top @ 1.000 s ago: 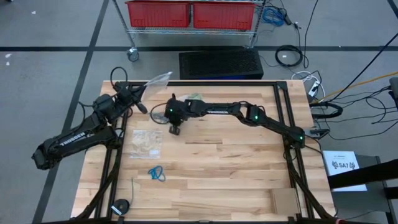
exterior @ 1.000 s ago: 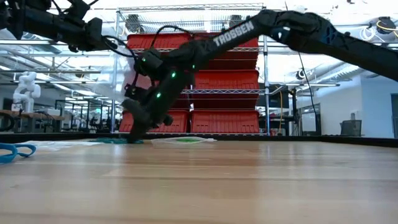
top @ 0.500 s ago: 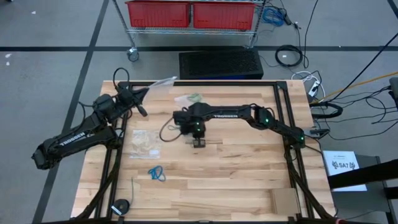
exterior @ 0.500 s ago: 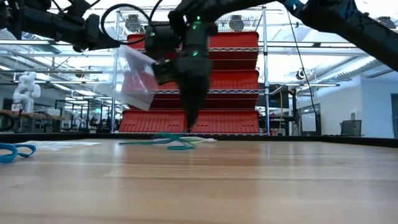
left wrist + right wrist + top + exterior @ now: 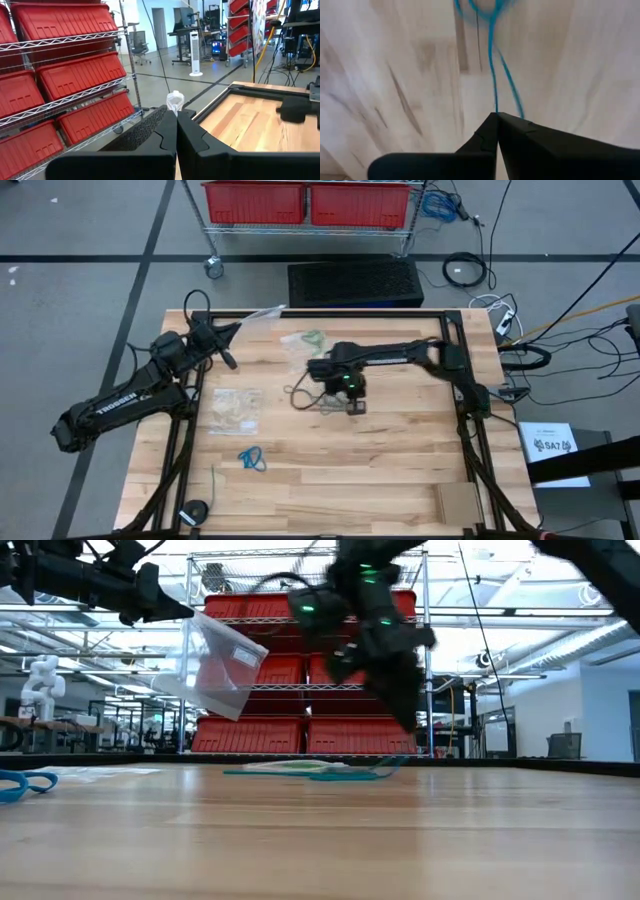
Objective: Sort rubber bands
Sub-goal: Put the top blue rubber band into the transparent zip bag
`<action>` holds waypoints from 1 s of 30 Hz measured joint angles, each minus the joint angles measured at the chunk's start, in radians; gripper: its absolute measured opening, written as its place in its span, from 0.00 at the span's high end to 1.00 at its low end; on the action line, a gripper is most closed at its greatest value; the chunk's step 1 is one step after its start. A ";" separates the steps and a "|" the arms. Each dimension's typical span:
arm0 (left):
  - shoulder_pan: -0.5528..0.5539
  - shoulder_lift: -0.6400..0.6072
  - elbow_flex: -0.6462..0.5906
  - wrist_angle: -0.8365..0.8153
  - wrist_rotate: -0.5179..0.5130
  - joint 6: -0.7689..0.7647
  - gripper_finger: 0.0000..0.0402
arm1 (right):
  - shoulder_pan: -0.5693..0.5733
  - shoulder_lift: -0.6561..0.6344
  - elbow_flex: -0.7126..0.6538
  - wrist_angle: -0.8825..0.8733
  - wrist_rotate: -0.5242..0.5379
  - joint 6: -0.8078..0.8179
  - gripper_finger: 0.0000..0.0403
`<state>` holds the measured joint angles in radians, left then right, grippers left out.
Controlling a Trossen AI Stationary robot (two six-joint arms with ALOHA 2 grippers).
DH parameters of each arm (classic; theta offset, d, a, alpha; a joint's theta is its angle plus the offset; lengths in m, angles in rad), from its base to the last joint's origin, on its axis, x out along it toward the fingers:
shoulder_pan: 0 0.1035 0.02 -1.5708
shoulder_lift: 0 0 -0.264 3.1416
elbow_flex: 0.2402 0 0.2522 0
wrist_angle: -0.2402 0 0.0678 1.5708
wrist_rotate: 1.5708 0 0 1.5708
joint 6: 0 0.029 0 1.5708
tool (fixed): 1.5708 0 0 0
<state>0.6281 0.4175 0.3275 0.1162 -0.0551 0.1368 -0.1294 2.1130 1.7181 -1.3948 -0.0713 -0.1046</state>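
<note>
**Stretched band in the right claw, open bag waiting**

The right claw point(image 5: 496, 116) is pinched shut on a teal band point(image 5: 492, 65), which runs taut from the fingertips out to a tangle lying on the desk point(image 5: 400, 470). From above, that claw point(image 5: 352, 406) sits near the middle of the desk, the dark tangle point(image 5: 305, 395) trailing just beside it. A green cluster point(image 5: 308, 338) rests farther back on another flat bag. Bright blue bands point(image 5: 251, 458) lie well apart toward the front left, near a flat bag point(image 5: 235, 408).

The left claw point(image 5: 176, 116) is also shut, gripping a clear bag point(image 5: 215, 665) by its edge and holding it in the air at the desk's back left.

The risk, as I judge it: the band is stretched, so it may slip the narrow pinch and snap back, or drag the whole tangle along instead of one loop. The hanging bag could also sag closed before anything reaches it.
</note>
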 joint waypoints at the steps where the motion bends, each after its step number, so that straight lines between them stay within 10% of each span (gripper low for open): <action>1: 0.000 0.000 0.000 -0.001 0.000 0.000 1.00 | -0.006 -0.051 -0.087 0.043 -0.012 0.018 1.00; 9: 0.000 0.000 0.000 0.010 0.000 -0.001 1.00 | 0.010 -0.370 -0.455 0.288 -0.088 0.223 1.00; 30: 0.000 0.001 0.000 0.025 0.000 0.000 1.00 | 0.001 -0.616 -0.313 0.204 0.214 0.384 1.00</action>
<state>0.6280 0.4183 0.3275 0.1410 -0.0551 0.1369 -0.1281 1.4972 1.4048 -1.1908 0.1426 0.2790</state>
